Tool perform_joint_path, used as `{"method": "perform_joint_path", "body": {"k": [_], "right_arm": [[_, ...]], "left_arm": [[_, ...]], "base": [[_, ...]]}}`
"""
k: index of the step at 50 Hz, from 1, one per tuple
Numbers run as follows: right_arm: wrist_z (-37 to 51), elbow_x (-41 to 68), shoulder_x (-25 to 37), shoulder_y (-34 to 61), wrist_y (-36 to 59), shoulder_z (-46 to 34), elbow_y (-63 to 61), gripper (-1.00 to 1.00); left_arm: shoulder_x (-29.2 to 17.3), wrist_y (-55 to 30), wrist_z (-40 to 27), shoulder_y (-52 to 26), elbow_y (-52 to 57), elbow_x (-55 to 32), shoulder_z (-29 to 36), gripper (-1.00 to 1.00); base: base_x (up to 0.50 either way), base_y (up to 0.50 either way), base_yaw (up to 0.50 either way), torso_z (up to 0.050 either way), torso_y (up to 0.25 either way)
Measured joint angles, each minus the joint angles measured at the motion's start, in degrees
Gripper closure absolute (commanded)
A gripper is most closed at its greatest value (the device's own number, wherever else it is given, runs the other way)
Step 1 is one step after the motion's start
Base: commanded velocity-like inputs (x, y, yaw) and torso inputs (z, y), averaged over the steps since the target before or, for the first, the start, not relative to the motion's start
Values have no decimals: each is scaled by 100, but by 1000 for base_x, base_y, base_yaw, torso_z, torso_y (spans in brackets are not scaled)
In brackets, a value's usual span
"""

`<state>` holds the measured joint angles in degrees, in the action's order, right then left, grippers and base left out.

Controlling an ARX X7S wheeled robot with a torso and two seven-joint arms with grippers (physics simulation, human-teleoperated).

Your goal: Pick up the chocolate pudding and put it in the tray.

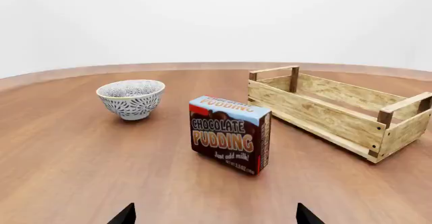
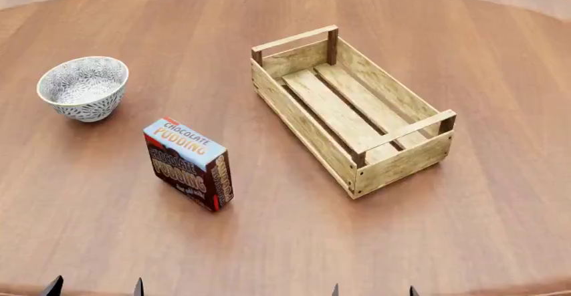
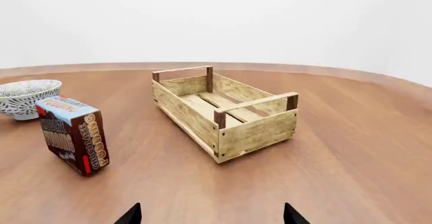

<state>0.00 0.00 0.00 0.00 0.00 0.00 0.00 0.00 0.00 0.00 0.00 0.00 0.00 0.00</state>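
Observation:
The chocolate pudding carton [image 2: 189, 164] stands upright on the wooden table, light-blue top up, dark brown sides; it also shows in the left wrist view [image 1: 229, 133] and in the right wrist view [image 3: 73, 134]. The wooden slat tray [image 2: 352, 109] lies empty to its right, also in the left wrist view [image 1: 341, 110] and the right wrist view [image 3: 223, 110]. My left gripper [image 2: 93, 288] is open near the table's front edge, in front of the pudding and well short of it. My right gripper [image 2: 373, 290] is open near the front edge, in front of the tray.
A round grey-white patterned bowl [image 2: 84, 87] stands at the left, behind the pudding. The brown wooden table [image 2: 499, 202] has a curved far edge. A plain white wall lies beyond.

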Motion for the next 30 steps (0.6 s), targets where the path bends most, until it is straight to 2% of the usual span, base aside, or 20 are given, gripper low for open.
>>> {"method": "perform_joint_path", "body": {"k": [6,18,30], "right_arm": [[50,48,76,27,112,-75,-111,-100],[192,24,297,67,908,-284,-1008,-100],[298,44,451,140,1326,-419,-1474,-100]], "left_arm": [[-72,-47,-75,-39,43,-12,121,-100],[-267,-743,-202,-48,916,-11,411,-100],[-400,-1020,-334,-59,1348,19,627,-100]], "base": [[0,0,0,0,0],[11,0,0,0,0],[166,75,0,0,0]]}}
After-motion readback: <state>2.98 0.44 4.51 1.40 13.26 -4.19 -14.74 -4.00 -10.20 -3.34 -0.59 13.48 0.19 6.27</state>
